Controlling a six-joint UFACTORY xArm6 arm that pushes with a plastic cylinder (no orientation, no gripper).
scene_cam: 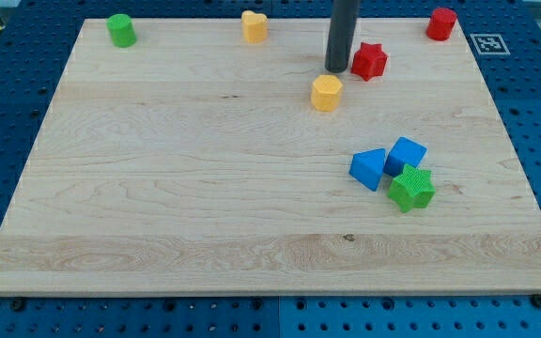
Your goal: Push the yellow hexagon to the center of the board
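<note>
The yellow hexagon (326, 93) lies on the wooden board (158, 188), right of the middle and toward the view's top. My tip (336, 69) stands just above and slightly right of it, a small gap apart. A red star (369, 60) lies just right of the tip.
A second yellow block (254, 25) and a green cylinder (120, 29) sit near the top edge. A red cylinder (441, 23) is at the top right corner. A blue triangle (369, 168), a blue cube (406, 154) and a green star (411, 188) cluster at the right.
</note>
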